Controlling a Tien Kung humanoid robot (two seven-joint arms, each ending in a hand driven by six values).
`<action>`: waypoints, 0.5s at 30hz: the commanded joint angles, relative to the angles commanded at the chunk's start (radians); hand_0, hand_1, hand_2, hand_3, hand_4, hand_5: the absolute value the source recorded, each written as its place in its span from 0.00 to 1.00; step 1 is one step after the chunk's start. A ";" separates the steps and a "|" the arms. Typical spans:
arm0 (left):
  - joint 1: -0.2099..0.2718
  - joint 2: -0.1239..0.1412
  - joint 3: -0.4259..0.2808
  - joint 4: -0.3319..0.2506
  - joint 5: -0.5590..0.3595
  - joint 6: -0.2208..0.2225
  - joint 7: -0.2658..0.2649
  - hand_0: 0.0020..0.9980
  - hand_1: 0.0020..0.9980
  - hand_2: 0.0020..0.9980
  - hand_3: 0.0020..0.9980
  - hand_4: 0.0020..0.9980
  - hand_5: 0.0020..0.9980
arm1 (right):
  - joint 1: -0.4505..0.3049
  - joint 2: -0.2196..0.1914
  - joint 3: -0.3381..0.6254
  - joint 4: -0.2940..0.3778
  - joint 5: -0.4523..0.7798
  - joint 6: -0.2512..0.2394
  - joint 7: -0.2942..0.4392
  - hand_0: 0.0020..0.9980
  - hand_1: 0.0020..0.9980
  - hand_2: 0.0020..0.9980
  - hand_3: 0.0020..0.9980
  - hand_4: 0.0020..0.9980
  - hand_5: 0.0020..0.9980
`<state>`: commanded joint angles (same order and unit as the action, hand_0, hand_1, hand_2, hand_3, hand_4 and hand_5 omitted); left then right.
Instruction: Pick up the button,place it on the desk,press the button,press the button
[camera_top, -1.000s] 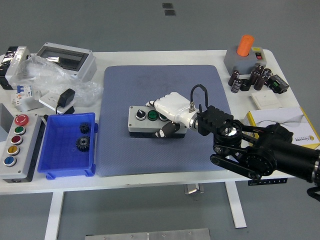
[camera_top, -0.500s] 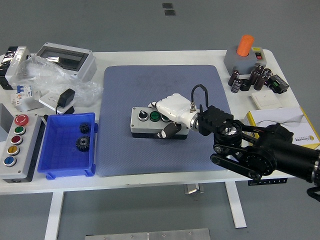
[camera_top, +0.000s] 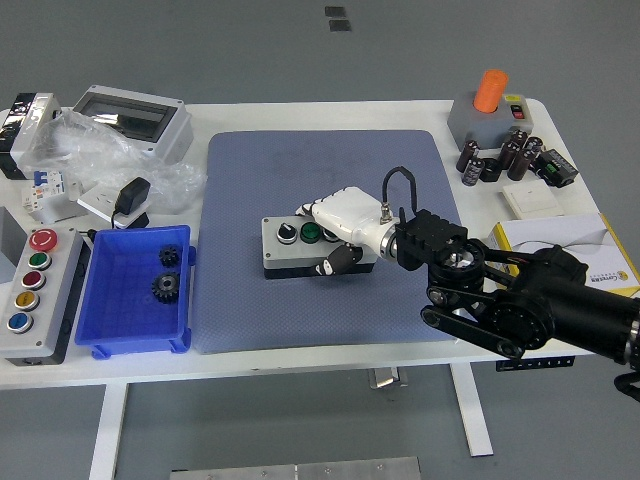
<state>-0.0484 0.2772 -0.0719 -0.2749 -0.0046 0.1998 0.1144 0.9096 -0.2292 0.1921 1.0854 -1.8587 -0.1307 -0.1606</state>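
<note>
- You see the white table filling most of the view, near edge at 6 o'clock.
- The blue-grey mat covers the table's middle.
- Your right arm comes in from 4 o'clock, black, reaching toward the mat's centre.
- The blue bin sits at 8 o'clock of the mat, just beside it, with two dark gears inside.
- A grey control panel with coloured buttons lies at 9 o'clock, beside the bin.
- A clear-lidded enclosure and crumpled plastic bag sit at 10 o'clock.
- A yellow-and-white box is at 3 o'clock; a grey base with orange knob at 1 o'clock, dark capacitors just below it.
- The button box, grey with a black and a green button showing, lies flat on the mat, near its centre.
- The right hand, white-shelled, lies over the box's right end, fingers curled down across its top and a dark thumb against the near side; it looks wrapped onto the box, touching it.
- A black adapter is at 9 o'clock of the mat.
</note>
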 joint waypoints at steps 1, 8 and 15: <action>0.000 0.000 0.001 0.000 -0.001 -0.002 0.000 0.63 0.63 0.58 0.57 0.53 0.11 | 0.000 0.000 0.001 0.001 0.001 0.003 -0.001 0.72 0.70 0.80 0.96 0.90 0.30; 0.001 0.000 0.001 0.002 0.000 -0.029 -0.006 0.63 0.63 0.58 0.57 0.53 0.11 | 0.000 -0.012 0.015 0.039 0.012 0.031 -0.007 0.73 0.72 0.87 1.00 1.00 0.40; 0.002 -0.002 -0.002 0.002 -0.005 -0.070 -0.018 0.63 0.63 0.58 0.57 0.53 0.11 | -0.015 -0.053 0.077 0.121 0.020 0.079 -0.032 0.75 0.73 0.97 1.00 1.00 0.48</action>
<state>-0.0460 0.2749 -0.0735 -0.2729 -0.0093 0.1302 0.0962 0.8950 -0.2818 0.2686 1.2063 -1.8386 -0.0515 -0.1927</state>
